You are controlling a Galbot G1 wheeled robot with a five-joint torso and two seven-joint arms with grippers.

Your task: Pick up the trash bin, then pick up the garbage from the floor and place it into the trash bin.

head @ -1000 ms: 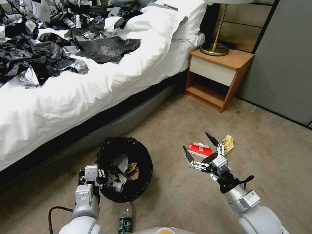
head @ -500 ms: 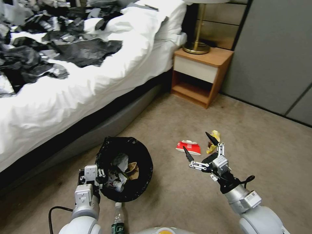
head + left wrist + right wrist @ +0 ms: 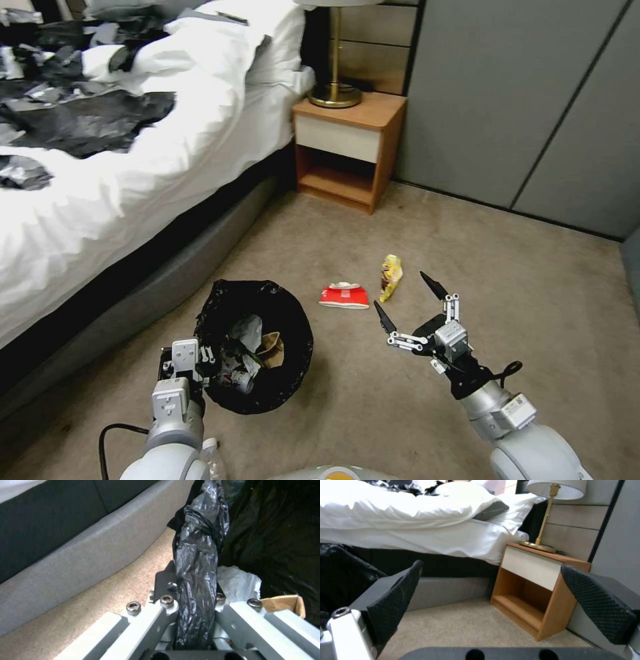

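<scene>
Swung rightward since a second ago, shifting bed (image 3: 133,173) and nightstand (image 3: 347,143) leftward in head view. Left gripper (image 3: 196,600) clenched on trash bin (image 3: 257,347) rim, bag pinched, seen close from left wrist. Right gripper (image 3: 408,301) spread wide above carpet, just beside red-and-white packet (image 3: 344,295) and yellow snack wrapper (image 3: 391,277)

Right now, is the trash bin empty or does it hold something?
Not empty: the trash bin holds white tissue and a brown paper bag.
</scene>
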